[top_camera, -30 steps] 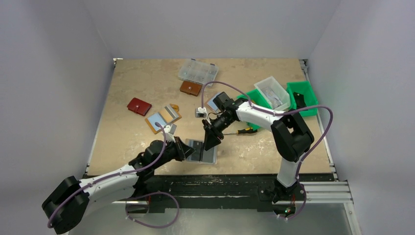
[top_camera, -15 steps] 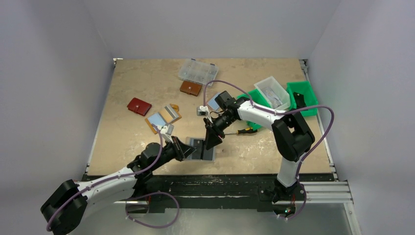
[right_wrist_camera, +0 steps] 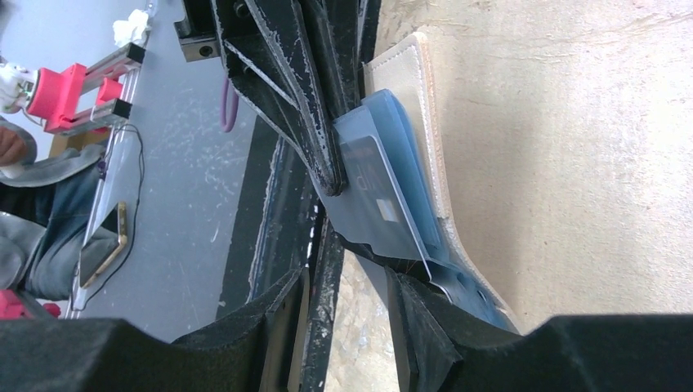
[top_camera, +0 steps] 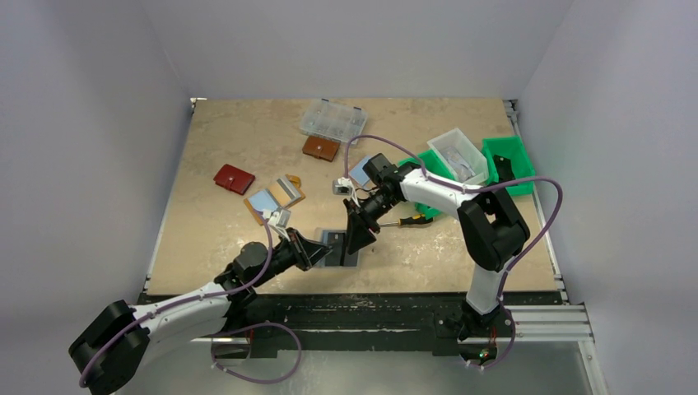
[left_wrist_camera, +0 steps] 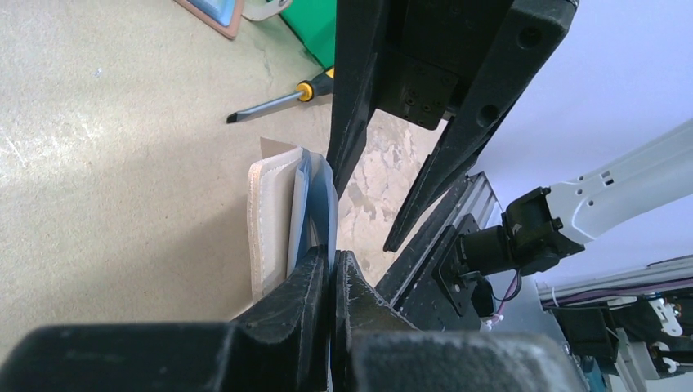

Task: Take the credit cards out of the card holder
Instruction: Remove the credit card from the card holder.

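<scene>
Jaws of the left gripper were clenched on the edge of a pale blue translucent sleeve of the card holder, the two black fingers pressed together with only the thin plastic between them. The card holder was held up above the table close to its near edge and about midway across, between the two grippers. Its cream stitched cover was clear of the tabletop, and the blue sleeves fanned up from it. In the right wrist view a dark credit card showed through the pinched sleeve, inside its pocket.

The right gripper reached down from the far side with its jaws released and standing apart. In its own camera the lower corner of the sleeve hung in the gap between its fingers. Whether either finger touched the plastic could not be told. The left wrist view showed those same two fingers slanting down just beyond the sleeves.

A yellow-and-black screwdriver lay just beyond the right gripper. Farther back on the left were an open tan-edged wallet and a red wallet. A brown wallet lay beside a clear compartment box toward the back. Green bins stood at the right edge.
</scene>
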Robot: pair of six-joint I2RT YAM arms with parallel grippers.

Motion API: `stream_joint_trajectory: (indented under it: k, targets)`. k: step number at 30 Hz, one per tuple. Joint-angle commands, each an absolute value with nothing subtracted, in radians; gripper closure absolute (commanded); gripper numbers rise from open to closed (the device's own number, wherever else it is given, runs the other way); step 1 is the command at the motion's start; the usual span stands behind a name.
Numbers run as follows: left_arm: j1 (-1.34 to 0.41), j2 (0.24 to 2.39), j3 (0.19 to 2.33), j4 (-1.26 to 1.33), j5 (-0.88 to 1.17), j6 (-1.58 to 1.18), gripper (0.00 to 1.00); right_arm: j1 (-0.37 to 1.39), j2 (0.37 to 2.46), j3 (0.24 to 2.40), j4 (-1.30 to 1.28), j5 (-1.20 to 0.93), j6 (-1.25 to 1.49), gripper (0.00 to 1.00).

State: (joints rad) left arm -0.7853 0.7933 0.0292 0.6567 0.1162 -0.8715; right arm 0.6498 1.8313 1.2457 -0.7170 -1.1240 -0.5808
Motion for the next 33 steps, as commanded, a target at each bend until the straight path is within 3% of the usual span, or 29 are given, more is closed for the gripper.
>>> stream_joint_trajectory:
  k: [1,20,33]
  targets:
    - [-0.778,0.789,0.023,0.827,0.147,-0.873,1.0,0.647,1.786,1.289,-0.756,-1.187,-0.624,0.52]
    - [-0.778,0.874,0.015,0.987,0.183,-0.911,1.0,0.645,1.782,1.313,-0.813,-1.295,-0.645,0.54]
    - [-0.778,0.78,0.003,0.92,0.126,-0.922,1.0,0.582,1.721,1.272,-0.701,-1.233,-0.524,0.5]
